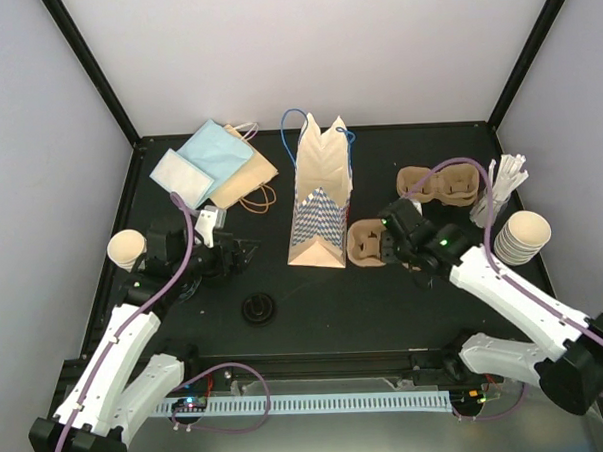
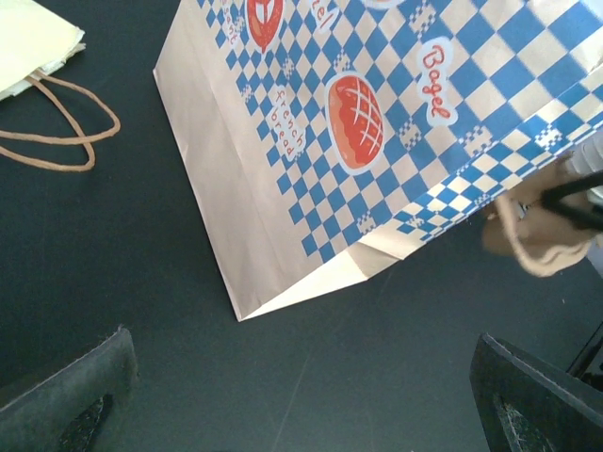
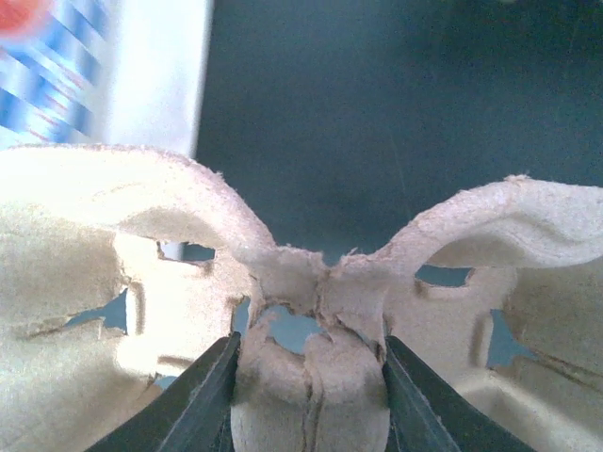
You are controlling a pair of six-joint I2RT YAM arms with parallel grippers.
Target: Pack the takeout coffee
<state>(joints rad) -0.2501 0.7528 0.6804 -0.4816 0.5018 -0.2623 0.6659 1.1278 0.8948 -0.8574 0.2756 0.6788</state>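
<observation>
A brown pulp cup tray [image 1: 365, 241] lies just right of the checked paper bag [image 1: 317, 200]. My right gripper [image 1: 387, 244] is shut on it. The right wrist view shows both fingers pressing the tray's centre post [image 3: 311, 377], right gripper [image 3: 309, 400]. A second tray [image 1: 440, 183] rests at the back right. Stacked cream cups [image 1: 522, 236] stand at the right edge, and one cup [image 1: 127, 249] lies at the left. A black lid [image 1: 258, 308] sits near the front centre. My left gripper [image 1: 235, 255], also [image 2: 301, 414], is open above bare table, short of the bag's corner [image 2: 247, 315].
Flat blue and tan paper bags [image 1: 219, 165] lie at the back left, one with looped string handles [image 2: 57, 132]. White stir sticks [image 1: 502, 185] stand behind the cup stack. Black frame posts rise at both back corners of the table.
</observation>
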